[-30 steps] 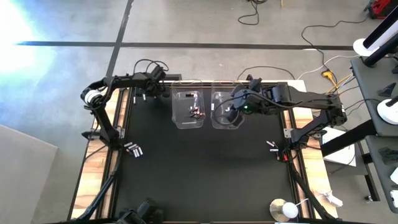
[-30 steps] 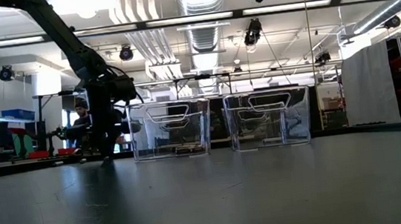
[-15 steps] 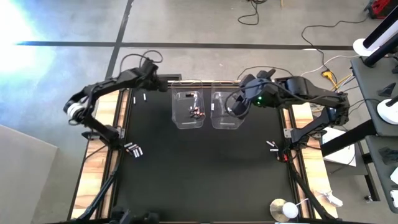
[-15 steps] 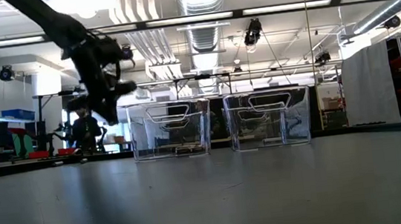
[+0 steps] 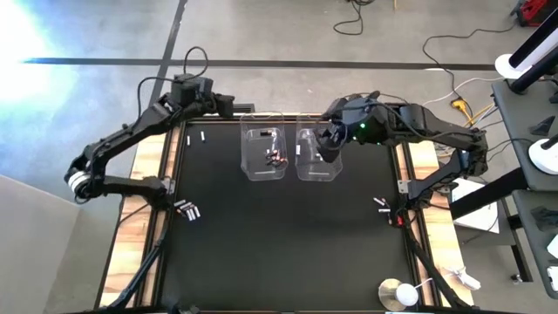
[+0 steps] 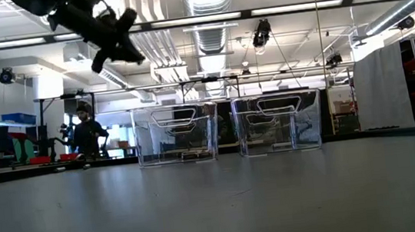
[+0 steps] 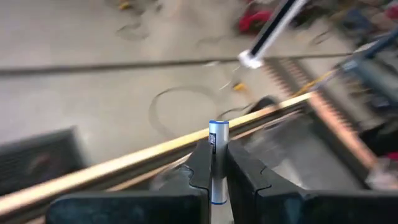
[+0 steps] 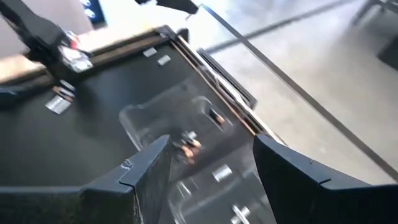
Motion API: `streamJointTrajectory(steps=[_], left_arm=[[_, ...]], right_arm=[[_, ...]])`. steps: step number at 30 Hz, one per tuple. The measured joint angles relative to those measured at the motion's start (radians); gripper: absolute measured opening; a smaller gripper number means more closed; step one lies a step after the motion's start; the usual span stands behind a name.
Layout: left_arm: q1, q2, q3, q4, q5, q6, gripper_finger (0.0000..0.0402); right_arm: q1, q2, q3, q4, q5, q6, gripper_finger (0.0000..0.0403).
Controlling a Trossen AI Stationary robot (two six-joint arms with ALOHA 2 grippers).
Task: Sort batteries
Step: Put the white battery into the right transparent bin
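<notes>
One slim silver battery [image 7: 217, 162] with a blue cap stands clamped upright in the left gripper [image 7: 216, 176], raised beyond the worktop's [image 5: 279, 235] far left edge. The right gripper [image 8: 208, 163], fingers apart, hovers over the right clear plastic tub [image 5: 316, 155].

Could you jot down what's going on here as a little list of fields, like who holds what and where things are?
Left gripper: raised near the table's far left corner, fingers shut on a silver battery
Right gripper: fingers open, above the right tub
Left tub: holds a few dark batteries with reddish marks
Loose batteries: small groups near the table's left and right edges
Background: a person stands beyond the table
</notes>
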Motion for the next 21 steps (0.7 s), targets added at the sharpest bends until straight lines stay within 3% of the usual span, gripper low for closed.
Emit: streamJointTrajectory(steps=[5,11,15,21], left_arm=[[-0.079,-0.012,0.0,0.154,0.027,-0.037,0.0007],[-0.16,0.034,0.001,0.355,0.055,-0.127,0.0007],[-0.186,0.07,0.001,0.503,0.127,-0.19,0.0007],[-0.219,0.1,0.002,0.633,0.195,-0.229,0.0007]], right_arm=[[-0.038,0.006,-0.009,0.138,-0.087,-0.072,0.0219],[-0.064,0.051,-0.027,0.27,-0.119,-0.15,0.0219],[-0.083,0.088,-0.028,0.306,-0.132,-0.137,0.0219],[-0.124,0.12,-0.028,0.371,-0.245,-0.073,0.0219]])
